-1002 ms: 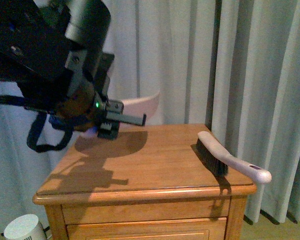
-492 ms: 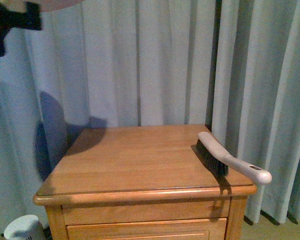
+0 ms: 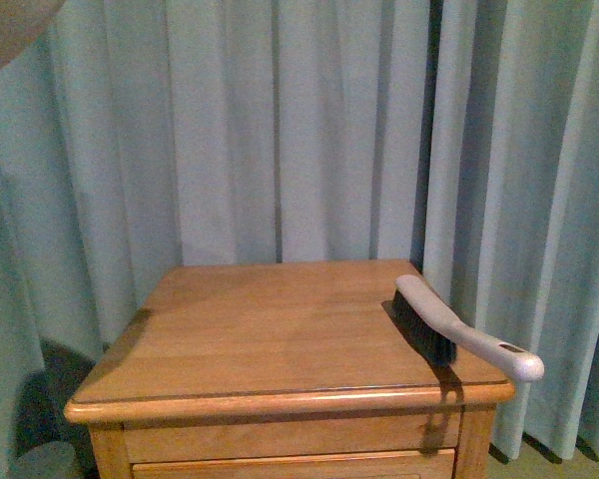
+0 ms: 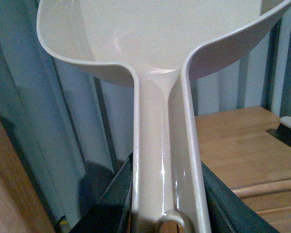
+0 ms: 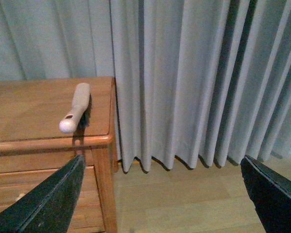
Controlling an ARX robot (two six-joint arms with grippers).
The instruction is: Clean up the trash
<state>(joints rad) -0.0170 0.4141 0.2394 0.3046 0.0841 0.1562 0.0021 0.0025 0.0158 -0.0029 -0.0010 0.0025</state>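
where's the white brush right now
In the front view the white hand brush with dark bristles lies along the right edge of the wooden nightstand top, its handle tip overhanging the front right corner beside the pale curtain.

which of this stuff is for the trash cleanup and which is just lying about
For the job: dustpan, gripped in the left pincer; brush on the nightstand. No trash in view.
Just lying about: nightstand, curtains.
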